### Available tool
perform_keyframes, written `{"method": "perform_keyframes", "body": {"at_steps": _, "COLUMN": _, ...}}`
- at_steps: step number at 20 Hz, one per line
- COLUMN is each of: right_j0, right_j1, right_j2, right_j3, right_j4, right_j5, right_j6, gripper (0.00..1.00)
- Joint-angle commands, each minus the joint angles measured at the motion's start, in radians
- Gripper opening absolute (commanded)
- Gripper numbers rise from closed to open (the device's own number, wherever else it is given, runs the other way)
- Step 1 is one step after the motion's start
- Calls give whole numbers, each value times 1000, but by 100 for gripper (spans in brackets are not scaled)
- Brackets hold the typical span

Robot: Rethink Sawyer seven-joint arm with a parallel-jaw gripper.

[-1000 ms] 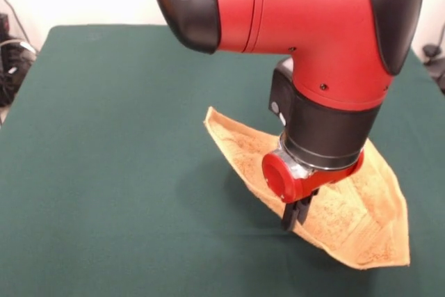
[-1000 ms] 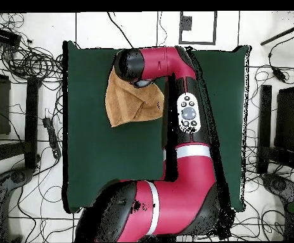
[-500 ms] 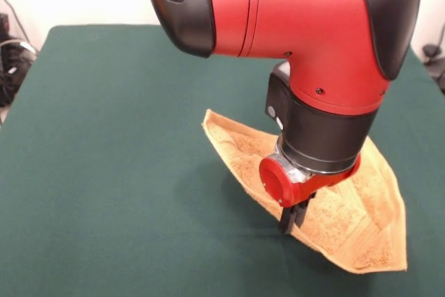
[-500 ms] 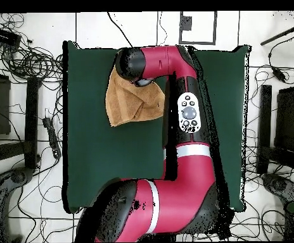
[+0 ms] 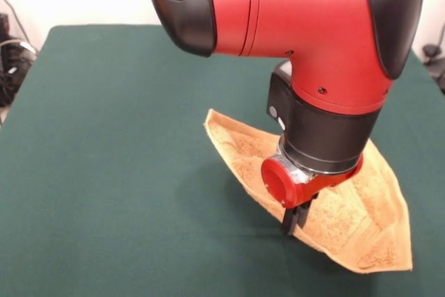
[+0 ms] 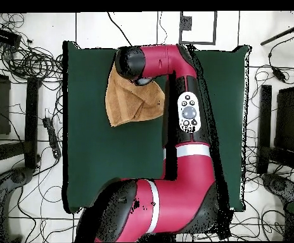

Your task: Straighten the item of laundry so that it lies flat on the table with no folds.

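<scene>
Clearly unfinished, the orange-tan terry towel [image 5: 354, 220] lies folded on the dark green felt table [image 5: 118, 137], its near edge pinched in the black gripper [image 5: 295, 222].

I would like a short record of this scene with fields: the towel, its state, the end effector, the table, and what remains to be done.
towel: orange-tan terry towel, lying toward one side of the table, partly hidden by the arm
state: folded over into a pointed shape, not flat
end effector: end effector at the towel's near folded edge, fingers close together; whether they pinch the cloth cannot be told
table: dark green cloth surface, much larger than the towel
remaining: the fold is not yet opened
</scene>
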Motion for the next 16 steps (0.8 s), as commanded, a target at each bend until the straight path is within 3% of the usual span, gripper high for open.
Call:
{"method": "perform_keyframes", "body": {"at_steps": 1, "right_j0": 17, "right_j1": 13, "right_j2": 146, "right_j3": -27, "right_j4": 0, "right_j5": 133, "right_j6": -412, "gripper": 0}}
{"method": "perform_keyframes", "body": {"at_steps": 11, "right_j0": 27, "right_j1": 67, "right_j2": 180, "right_j3": -108, "right_j4": -2, "right_j5": 184, "right_j6": -461, "gripper": 0}}
{"method": "perform_keyframes", "body": {"at_steps": 14, "right_j0": 24, "right_j1": 47, "right_j2": 155, "right_j3": -36, "right_j4": 25, "right_j5": 114, "right_j6": -369, "gripper": 0}}
{"method": "perform_keyframes", "body": {"at_steps": 16, "right_j0": 12, "right_j1": 8, "right_j2": 125, "right_j3": 81, "right_j4": 61, "right_j5": 32, "right_j6": -220, "gripper": 0}}
